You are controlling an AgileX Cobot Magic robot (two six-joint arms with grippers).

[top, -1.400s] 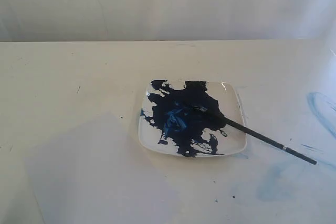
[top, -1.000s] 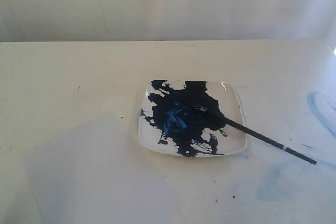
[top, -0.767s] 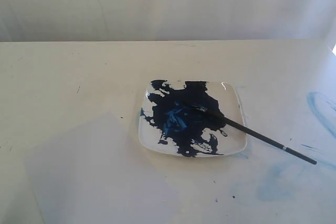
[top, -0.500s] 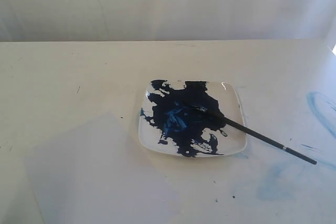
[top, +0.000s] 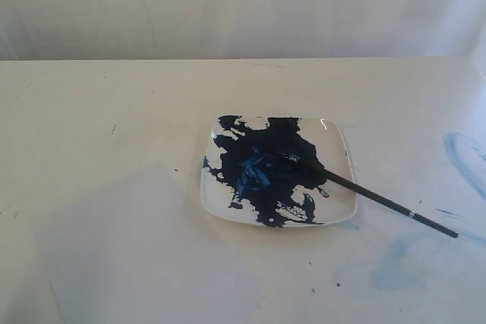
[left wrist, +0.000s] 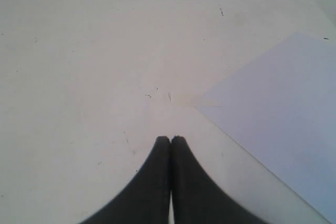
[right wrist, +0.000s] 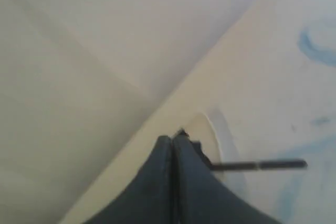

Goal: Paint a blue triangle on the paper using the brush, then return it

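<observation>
Brush (top: 372, 196) slanted across the right-near rim of the square white plate (top: 336, 139) — bristle end in the dark-blue paint blotch (top: 266, 172), black handle running out onto the surface (top: 114, 96) toward the right and near side, gripped by nothing. Paper (top: 144, 256) flat on the surface to the left and near side of the plate, one corner just beside the plate's left edge (touching or not, cannot tell). Pale blue smears (top: 465, 158) on the surface right of the brush. Left jaws pressed together, empty, over bare surface beside a paper corner. Right jaws likewise closed tight on nothing — plate rim and brush handle in sight just beyond the tips.
</observation>
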